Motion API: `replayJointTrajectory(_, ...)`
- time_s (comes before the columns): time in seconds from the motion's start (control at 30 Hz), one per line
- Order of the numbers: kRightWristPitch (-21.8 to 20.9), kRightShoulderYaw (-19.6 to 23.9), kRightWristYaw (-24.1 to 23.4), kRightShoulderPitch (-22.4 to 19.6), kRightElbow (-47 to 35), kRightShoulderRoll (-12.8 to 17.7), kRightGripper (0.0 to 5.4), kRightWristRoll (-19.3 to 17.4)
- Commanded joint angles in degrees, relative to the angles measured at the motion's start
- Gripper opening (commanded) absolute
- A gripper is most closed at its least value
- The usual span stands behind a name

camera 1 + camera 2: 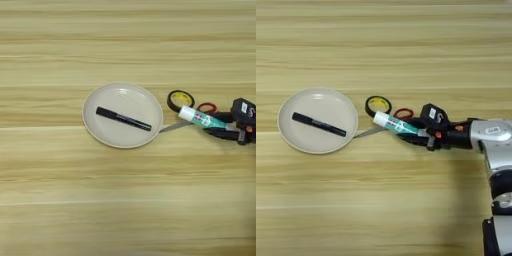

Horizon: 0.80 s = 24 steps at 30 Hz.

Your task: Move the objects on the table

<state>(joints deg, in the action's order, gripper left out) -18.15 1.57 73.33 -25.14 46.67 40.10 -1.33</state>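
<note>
Black gripper (415, 131) clamped on cylindrical glue stick (396, 124), slim marker (318, 124) on round plate (291, 145)

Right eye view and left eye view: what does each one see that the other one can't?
Only the right eye view shows the silver forearm behind the gripper. Only the left eye view shows extra bare table to the left of the plate. Both show the black marker lying in the plate, the glue stick in the gripper's fingers, a black and yellow tape roll and scissors with red handles.
</note>
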Motion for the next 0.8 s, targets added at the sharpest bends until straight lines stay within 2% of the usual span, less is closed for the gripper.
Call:
replayJointTrajectory(0.03, -1.19, 0.74, -0.81, -2.22, -2.31, 3.82, 1.67, -0.56)
replayJointTrajectory(0.8, -2.74, -2.52, 0.25, -0.43, -0.82, 1.63, 1.67, 0.66)
